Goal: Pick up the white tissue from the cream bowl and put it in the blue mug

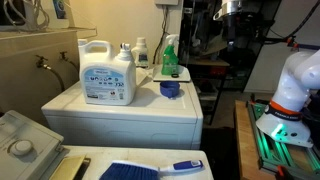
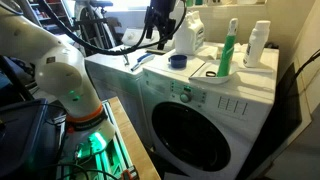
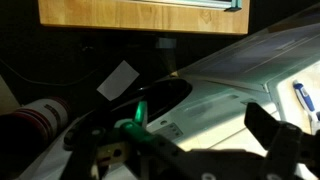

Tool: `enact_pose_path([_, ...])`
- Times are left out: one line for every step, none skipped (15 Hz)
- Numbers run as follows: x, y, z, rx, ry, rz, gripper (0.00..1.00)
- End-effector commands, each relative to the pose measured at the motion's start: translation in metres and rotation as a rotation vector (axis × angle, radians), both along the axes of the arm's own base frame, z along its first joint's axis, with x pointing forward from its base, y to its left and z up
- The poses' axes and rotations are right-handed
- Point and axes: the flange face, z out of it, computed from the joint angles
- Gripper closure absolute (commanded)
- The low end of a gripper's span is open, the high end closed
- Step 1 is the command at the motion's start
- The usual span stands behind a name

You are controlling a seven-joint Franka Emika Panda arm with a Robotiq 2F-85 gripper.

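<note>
- The counter (image 1: 120,112) is the flat white top of a front-loading washer, whose round dark door (image 2: 195,130) shows in an exterior view.
- The blue mug (image 1: 170,89) stands upright on this counter, near the front edge and well to the side of the white detergent jug (image 1: 107,75). It also shows in the other outside camera (image 2: 178,61).
- I cannot make out the white tissue in any view, and the mug's inside is too small to read.
- Behind the mug, a green spray bottle (image 1: 170,58) stands towards the back of the counter, with a small white bottle (image 1: 141,52) near it.
- A blue-handled brush (image 1: 150,170) lies on a separate white surface in the foreground, apart from the washer.
- The gripper (image 3: 180,150) has its dark fingers spread wide in the wrist view, with nothing between them.
- In an exterior view the gripper (image 2: 158,30) hangs in front of the washer, away from the jug and clear of the mug.
- The robot's white base (image 2: 70,85) stands beside the washer, with green light glowing at its foot (image 2: 90,140).
- The room is a narrow laundry space with a cream wall behind the machines and the robot's wooden bench top in the wrist view.
</note>
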Motion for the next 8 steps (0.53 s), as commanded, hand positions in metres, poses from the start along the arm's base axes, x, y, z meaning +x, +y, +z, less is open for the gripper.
enact_pose_path([0.000, 0.000, 0.001, 0.000, 0.000, 0.000, 0.00])
enact_pose_path([0.000, 0.000, 0.001, 0.000, 0.000, 0.000, 0.00])
enact_pose_path([0.000, 0.000, 0.001, 0.000, 0.000, 0.000, 0.00])
enact_pose_path([0.000, 0.000, 0.001, 0.000, 0.000, 0.000, 0.00])
enact_pose_path([0.000, 0.000, 0.001, 0.000, 0.000, 0.000, 0.00])
enact_pose_path([0.000, 0.000, 0.001, 0.000, 0.000, 0.000, 0.00])
enact_pose_path([0.000, 0.000, 0.001, 0.000, 0.000, 0.000, 0.00])
enact_pose_path([0.004, 0.010, 0.004, 0.045, -0.033, 0.009, 0.00])
